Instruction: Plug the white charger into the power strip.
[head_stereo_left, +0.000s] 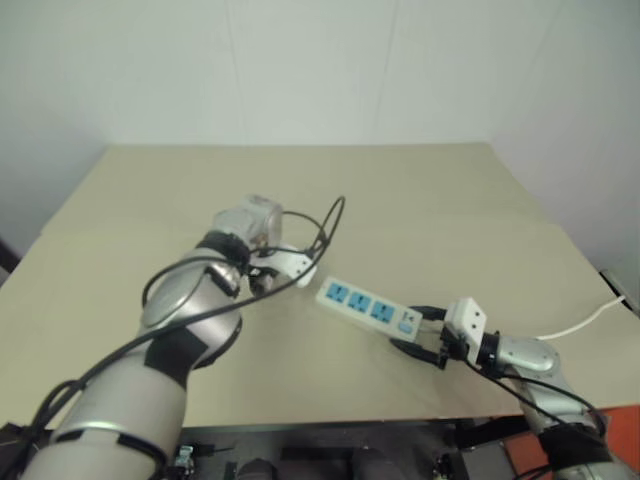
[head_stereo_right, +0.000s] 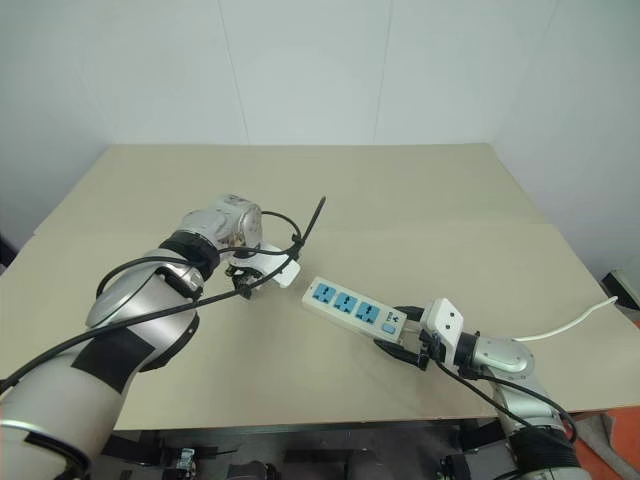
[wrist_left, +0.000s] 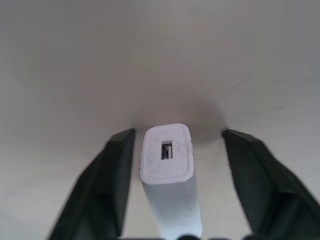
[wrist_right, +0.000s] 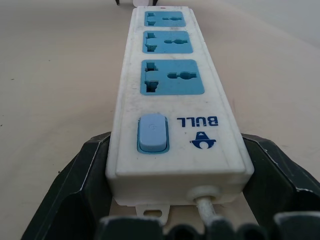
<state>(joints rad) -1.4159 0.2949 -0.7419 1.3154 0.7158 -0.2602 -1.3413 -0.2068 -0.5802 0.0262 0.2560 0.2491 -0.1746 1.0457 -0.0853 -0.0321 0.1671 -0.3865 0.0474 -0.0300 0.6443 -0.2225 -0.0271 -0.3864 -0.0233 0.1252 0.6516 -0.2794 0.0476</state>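
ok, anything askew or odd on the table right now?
Nothing damaged or spilled. The long white plastic power strip lies diagonally on the table, its switch end between the right gripper fingers. The small white boxy charger stands off-centre between the left gripper fingers.

The white charger (wrist_left: 166, 172) was seen as a small boxy plug adapter with rounded corners, standing upright on the tan table, its top face marked by a small rectangular port. The power strip (head_stereo_right: 354, 307) lay flat on the same table, a long white bar set at a slant, well apart from no edge. Three blue sockets were ranged along its top, with a pale blue switch (wrist_right: 152, 133) at the end where a thin white cord (head_stereo_left: 585, 320) was attached.
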